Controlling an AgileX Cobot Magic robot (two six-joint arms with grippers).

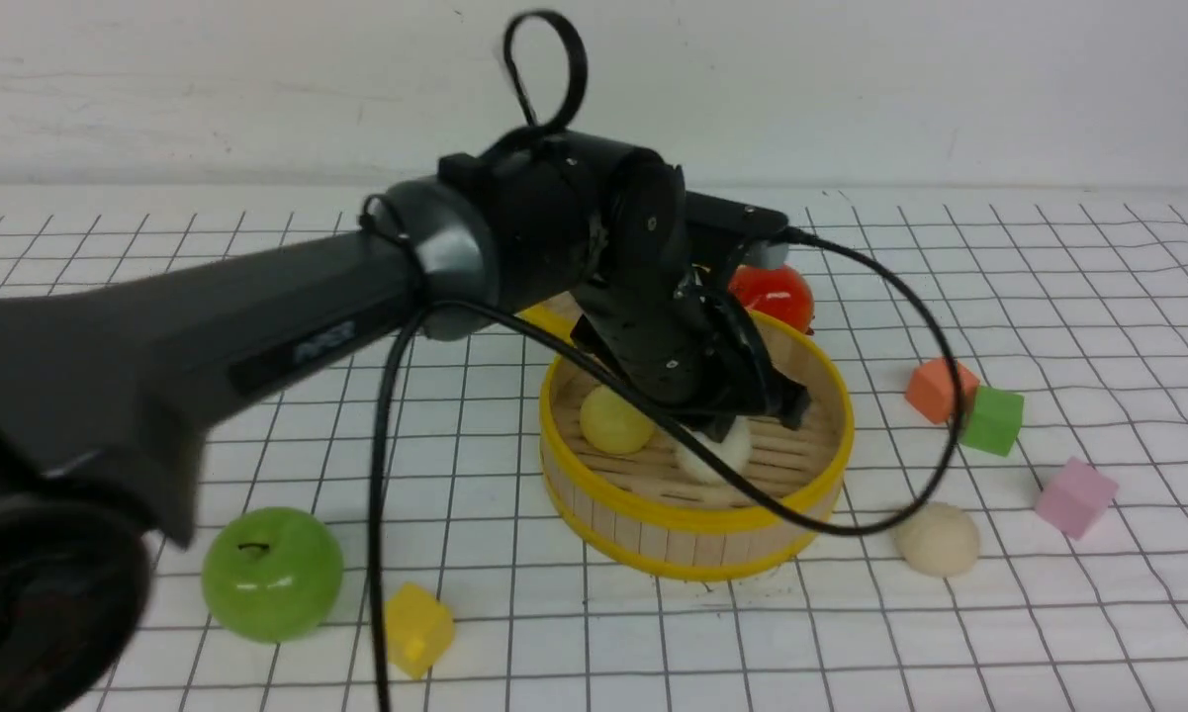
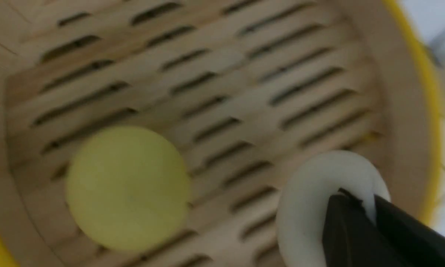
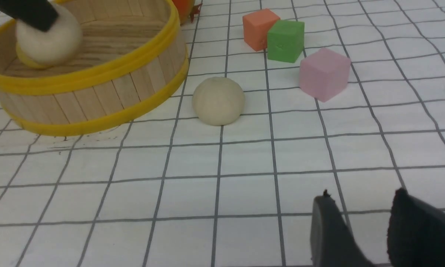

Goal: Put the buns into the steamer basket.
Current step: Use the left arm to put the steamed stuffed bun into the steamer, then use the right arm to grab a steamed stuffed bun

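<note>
The round, slatted bamboo basket [image 1: 692, 536] has yellow rims — a smooth, pale-yellow ball [image 1: 615, 419] sits inside, toward nine o'clock. The left claw [image 1: 752, 420] is pressed together; the right claw [image 3: 359, 200] — spread.

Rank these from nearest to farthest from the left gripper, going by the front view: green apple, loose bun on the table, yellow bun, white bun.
Left gripper, nearest first:
1. White bun: in the basket, right at the fingertips.
2. Yellow bun: in the basket, left side.
3. Loose bun: right of the basket.
4. Green apple: far left.
</note>
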